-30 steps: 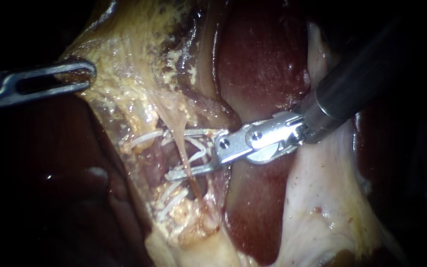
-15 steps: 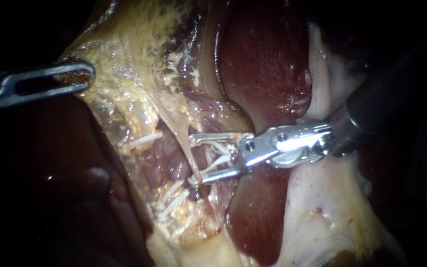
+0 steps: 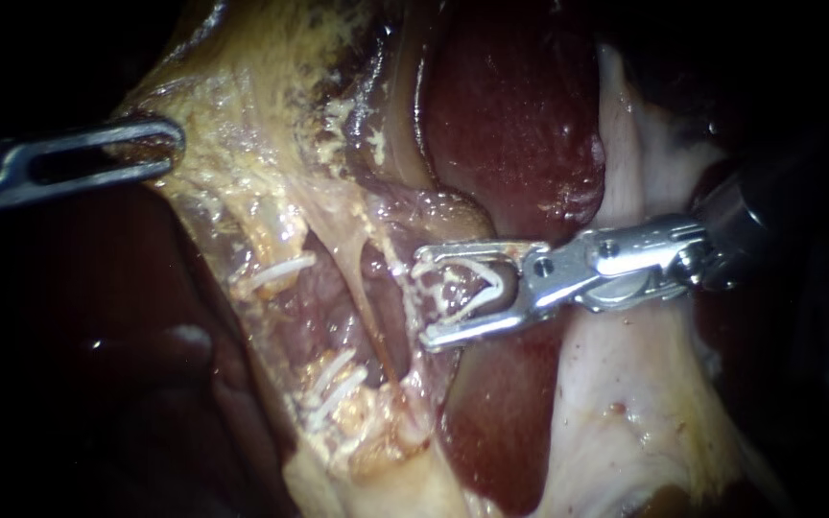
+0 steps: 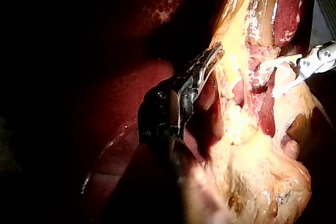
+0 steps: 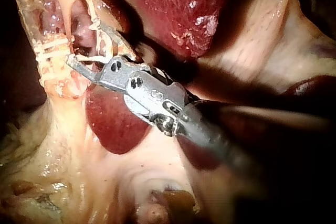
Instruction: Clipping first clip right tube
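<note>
Endoscope view: right instrument [image 3: 422,297] has jaws spread w/ a white clip [image 3: 480,286] seated between them, both touching it. The right tube [image 3: 365,299] is just ahead of the tips, not yet inside, so I'd advance till both tips pass beyond it, square across, before squeezing. Left instrument [image 3: 170,149], far off to its side, is clamped on fatty tissue [image 3: 242,125]; surface looks wet & slick, room tight, w/ liver [image 3: 510,115] beside the jaws & other clips [image 3: 275,271] past the tube.
</note>
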Robot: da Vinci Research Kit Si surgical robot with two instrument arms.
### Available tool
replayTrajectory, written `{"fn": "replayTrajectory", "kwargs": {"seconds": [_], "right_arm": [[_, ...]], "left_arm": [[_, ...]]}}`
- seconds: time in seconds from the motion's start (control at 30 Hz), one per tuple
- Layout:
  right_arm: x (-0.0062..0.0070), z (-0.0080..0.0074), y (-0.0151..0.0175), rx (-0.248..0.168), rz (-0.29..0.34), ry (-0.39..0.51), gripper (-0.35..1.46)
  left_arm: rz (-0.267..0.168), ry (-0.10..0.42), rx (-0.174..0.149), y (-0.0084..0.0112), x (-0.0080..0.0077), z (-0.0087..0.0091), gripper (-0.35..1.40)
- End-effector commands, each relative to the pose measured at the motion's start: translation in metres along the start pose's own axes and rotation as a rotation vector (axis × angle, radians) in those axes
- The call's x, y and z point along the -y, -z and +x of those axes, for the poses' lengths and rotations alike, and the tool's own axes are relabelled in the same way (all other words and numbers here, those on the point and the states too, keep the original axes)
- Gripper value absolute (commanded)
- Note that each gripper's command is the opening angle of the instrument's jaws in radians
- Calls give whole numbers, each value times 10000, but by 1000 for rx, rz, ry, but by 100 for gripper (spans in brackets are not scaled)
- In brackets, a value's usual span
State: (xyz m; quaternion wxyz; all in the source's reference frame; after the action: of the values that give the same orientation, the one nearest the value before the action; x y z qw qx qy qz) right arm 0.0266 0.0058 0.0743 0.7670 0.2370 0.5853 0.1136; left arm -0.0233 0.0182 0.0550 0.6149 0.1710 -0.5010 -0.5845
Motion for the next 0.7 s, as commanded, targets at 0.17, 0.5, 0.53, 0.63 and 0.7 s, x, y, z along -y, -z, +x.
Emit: {"fn": "replayTrajectory", "kwargs": {"seconds": [0.17,0.5,0.53,0.63,0.7], "right_arm": [[0,-8,-12,0,0,-17,59],[2,-24,-42,0,23,-45,58],[2,-25,-45,0,25,-44,58],[3,-31,-54,1,29,-58,58],[3,-35,-59,1,33,-66,58]], "left_arm": [[0,0,0,0,0,0,-35],[0,0,0,0,0,0,-35],[0,0,0,0,0,0,-35],[0,0,0,0,0,0,-35],[-1,0,0,0,1,0,-35]]}}
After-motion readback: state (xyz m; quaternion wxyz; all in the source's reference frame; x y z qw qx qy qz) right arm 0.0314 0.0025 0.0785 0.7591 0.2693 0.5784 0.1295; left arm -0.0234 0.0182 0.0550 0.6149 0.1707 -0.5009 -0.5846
